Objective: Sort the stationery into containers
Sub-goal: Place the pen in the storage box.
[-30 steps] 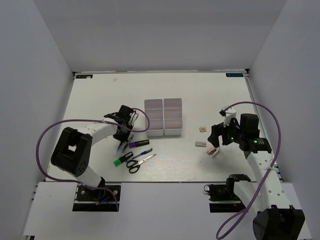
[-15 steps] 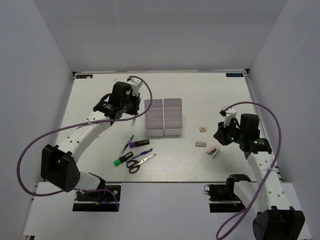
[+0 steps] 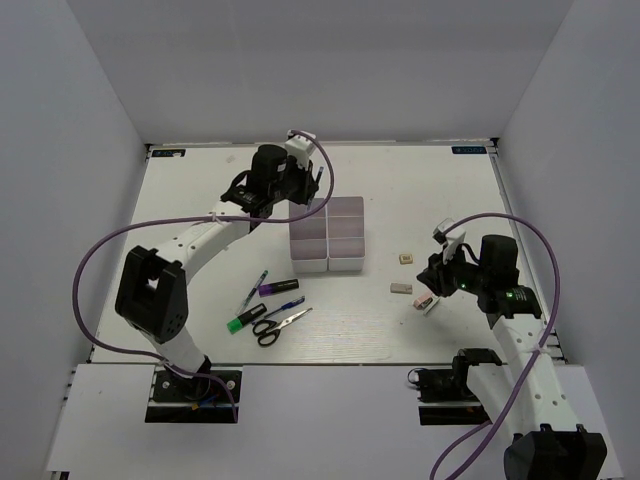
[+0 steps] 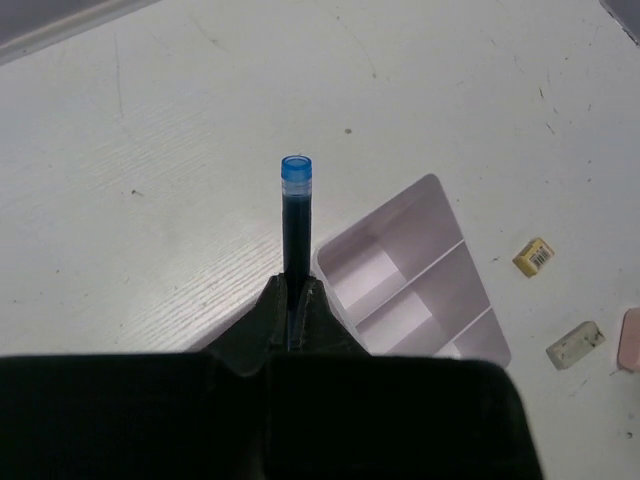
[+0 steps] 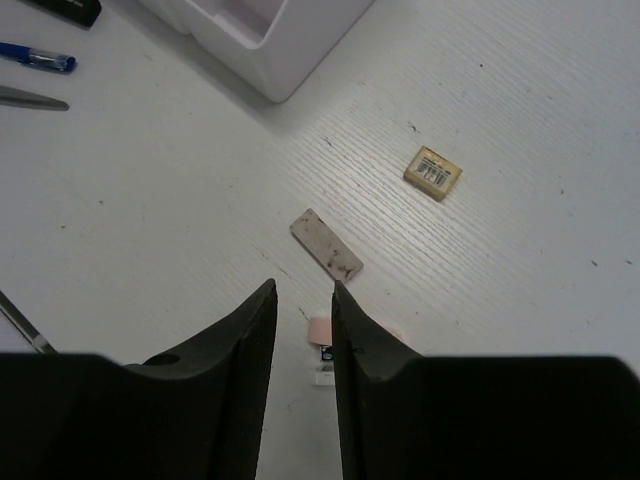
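Left jaws grip the blue pen (image 4: 295, 220), which juts straight ahead of them with the bins (image 4: 375, 275) just to their right — best line it along one compartment before letting go; right jaws, slightly parted, hover empty over the pink-white piece (image 5: 320, 330).
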`<state>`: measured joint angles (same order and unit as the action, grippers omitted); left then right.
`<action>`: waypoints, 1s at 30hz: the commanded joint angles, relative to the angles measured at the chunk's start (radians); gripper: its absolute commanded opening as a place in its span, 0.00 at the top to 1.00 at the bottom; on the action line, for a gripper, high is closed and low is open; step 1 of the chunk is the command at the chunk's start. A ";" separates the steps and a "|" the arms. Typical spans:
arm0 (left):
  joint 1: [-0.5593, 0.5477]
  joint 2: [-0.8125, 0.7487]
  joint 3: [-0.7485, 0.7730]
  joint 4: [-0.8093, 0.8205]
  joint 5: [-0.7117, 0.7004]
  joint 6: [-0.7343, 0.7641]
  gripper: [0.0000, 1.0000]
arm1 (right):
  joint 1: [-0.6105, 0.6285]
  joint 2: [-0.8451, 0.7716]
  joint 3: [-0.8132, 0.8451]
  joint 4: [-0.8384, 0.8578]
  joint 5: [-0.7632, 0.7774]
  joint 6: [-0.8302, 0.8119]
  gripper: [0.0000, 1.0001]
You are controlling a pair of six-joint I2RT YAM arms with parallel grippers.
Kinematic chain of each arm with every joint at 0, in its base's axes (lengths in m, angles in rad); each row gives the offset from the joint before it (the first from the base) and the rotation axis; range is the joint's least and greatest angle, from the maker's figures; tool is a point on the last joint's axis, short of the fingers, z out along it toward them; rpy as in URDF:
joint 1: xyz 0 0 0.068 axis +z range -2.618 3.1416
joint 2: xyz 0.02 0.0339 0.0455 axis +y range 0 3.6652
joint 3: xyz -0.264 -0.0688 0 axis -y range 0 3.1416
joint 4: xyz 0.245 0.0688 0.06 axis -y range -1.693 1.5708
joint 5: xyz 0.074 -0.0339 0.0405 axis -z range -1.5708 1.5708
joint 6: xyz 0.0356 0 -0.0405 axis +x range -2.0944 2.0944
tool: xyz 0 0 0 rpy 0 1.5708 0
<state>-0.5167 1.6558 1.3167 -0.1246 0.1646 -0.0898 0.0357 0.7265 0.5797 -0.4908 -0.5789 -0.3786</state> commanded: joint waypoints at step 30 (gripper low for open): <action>-0.019 0.048 -0.145 0.298 -0.011 0.242 0.98 | 0.003 0.017 -0.004 0.023 -0.107 -0.106 0.47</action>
<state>-0.5274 1.7264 1.1893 0.1375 0.1627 0.1280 0.0357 0.7410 0.5777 -0.4908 -0.6609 -0.4690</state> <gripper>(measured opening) 0.038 0.501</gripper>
